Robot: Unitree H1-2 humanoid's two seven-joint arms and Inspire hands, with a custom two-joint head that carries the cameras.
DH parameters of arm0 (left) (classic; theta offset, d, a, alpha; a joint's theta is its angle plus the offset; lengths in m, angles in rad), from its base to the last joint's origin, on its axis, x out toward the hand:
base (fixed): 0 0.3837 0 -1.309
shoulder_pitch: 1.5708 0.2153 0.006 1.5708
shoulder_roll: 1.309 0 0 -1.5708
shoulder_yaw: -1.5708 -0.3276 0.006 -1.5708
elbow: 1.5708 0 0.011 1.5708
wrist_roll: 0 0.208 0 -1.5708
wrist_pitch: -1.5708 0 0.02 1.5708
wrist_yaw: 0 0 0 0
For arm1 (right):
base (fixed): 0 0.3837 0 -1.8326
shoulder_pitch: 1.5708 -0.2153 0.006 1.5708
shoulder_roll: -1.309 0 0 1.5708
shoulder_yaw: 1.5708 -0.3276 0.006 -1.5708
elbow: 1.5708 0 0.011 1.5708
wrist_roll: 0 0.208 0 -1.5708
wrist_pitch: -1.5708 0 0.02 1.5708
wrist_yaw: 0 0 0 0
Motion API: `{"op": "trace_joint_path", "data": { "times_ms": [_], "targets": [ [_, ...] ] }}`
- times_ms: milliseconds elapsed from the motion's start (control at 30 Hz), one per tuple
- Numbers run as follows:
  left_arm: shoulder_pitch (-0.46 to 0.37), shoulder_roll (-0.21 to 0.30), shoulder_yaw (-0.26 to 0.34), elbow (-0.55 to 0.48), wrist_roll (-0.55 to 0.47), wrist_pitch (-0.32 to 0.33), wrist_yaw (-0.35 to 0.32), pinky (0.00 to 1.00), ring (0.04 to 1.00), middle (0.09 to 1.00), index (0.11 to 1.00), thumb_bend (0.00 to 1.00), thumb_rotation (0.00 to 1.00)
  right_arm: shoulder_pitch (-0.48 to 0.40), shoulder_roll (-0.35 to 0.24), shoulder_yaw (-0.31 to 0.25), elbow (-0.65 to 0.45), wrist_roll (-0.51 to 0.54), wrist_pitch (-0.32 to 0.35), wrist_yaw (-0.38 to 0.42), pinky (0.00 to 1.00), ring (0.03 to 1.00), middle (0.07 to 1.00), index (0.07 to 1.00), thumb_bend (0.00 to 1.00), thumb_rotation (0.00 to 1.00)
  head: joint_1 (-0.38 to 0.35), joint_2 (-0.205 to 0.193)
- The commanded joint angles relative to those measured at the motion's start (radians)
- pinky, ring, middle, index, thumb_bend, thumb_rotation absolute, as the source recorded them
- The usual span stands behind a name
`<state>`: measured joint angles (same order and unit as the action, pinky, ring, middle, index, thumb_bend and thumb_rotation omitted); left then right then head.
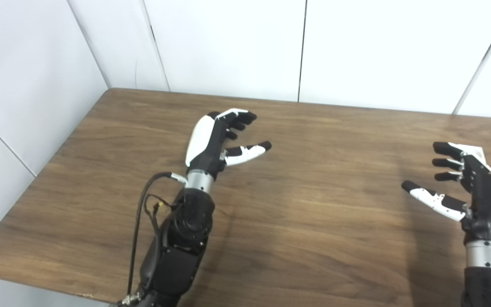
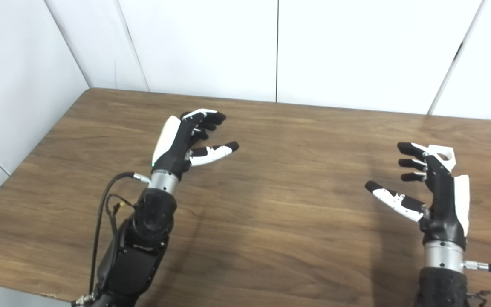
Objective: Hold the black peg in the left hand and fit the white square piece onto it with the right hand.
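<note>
My left hand point(image 1: 218, 140) hovers over the left-centre of the wooden table point(image 1: 313, 221), fingers spread and slightly curled, thumb pointing right, nothing in it. Over the table's right side my right hand point(image 2: 435, 187) is raised with its palm facing left, fingers apart and thumb stretched toward the middle, also holding nothing. A white square piece shows just behind my right hand's index finger; the only other white parts seen belong to the hands themselves.
White wall panels point(image 1: 228, 42) close off the table at the back and along the left side. The table's front-left edge point(image 1: 36, 279) runs near my left forearm point(image 1: 177, 251), where black cables point(image 1: 141, 221) loop.
</note>
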<state>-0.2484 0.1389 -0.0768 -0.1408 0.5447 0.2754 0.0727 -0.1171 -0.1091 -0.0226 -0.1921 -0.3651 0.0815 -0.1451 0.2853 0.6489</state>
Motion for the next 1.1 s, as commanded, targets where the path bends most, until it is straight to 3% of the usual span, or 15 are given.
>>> {"op": "trace_joint_path", "data": {
  "times_ms": [0,133,400,500,567,667,833,1067],
  "targets": [
    [-0.053,0.019,-0.001,-0.052,0.039,0.015,0.000,0.64,0.722,0.719,0.660,0.73,0.28,-0.035,0.002,-0.004,-0.027,-0.006,-0.016,-0.010,0.56,0.687,0.746,0.706,0.69,0.00,0.002,0.001],
    [-0.075,0.047,-0.006,-0.069,0.086,0.042,-0.013,0.63,0.742,0.744,0.665,0.72,0.31,-0.035,0.004,-0.004,-0.023,-0.006,-0.020,-0.013,0.55,0.680,0.742,0.703,0.69,0.00,0.003,0.000],
    [-0.111,0.094,-0.013,-0.080,0.177,0.054,-0.012,0.57,0.722,0.750,0.653,0.72,0.30,-0.035,0.010,-0.004,-0.011,-0.004,-0.032,-0.020,0.56,0.681,0.741,0.703,0.69,0.00,0.004,-0.001],
    [-0.125,0.122,-0.032,-0.061,0.270,0.068,-0.002,0.63,0.781,0.804,0.658,0.72,0.37,-0.036,0.012,-0.003,-0.007,-0.002,-0.033,-0.021,0.57,0.684,0.743,0.704,0.69,0.00,0.004,-0.001],
    [-0.132,0.137,-0.045,-0.046,0.338,0.087,0.001,0.82,0.872,0.863,0.672,0.74,0.42,-0.036,0.012,-0.003,-0.006,-0.002,-0.034,-0.023,0.57,0.685,0.744,0.706,0.69,0.00,0.003,0.000],
    [-0.146,0.150,-0.057,-0.028,0.410,0.117,-0.007,0.95,0.941,0.909,0.688,0.75,0.46,-0.037,0.012,-0.002,-0.005,-0.001,-0.035,-0.023,0.57,0.683,0.744,0.706,0.69,0.00,0.004,-0.002],
    [-0.171,0.162,-0.055,0.023,0.457,0.130,0.006,0.91,0.936,0.912,0.689,0.77,0.43,-0.041,0.013,-0.005,0.007,0.005,-0.045,-0.031,0.56,0.679,0.742,0.702,0.69,0.00,0.005,-0.006],
    [-0.194,0.183,-0.046,0.072,0.491,0.152,-0.001,0.96,0.950,0.928,0.691,0.78,0.45,-0.040,0.015,-0.001,0.004,-0.007,-0.043,-0.038,0.55,0.672,0.737,0.698,0.69,0.00,-0.001,-0.008]
  ]
}}
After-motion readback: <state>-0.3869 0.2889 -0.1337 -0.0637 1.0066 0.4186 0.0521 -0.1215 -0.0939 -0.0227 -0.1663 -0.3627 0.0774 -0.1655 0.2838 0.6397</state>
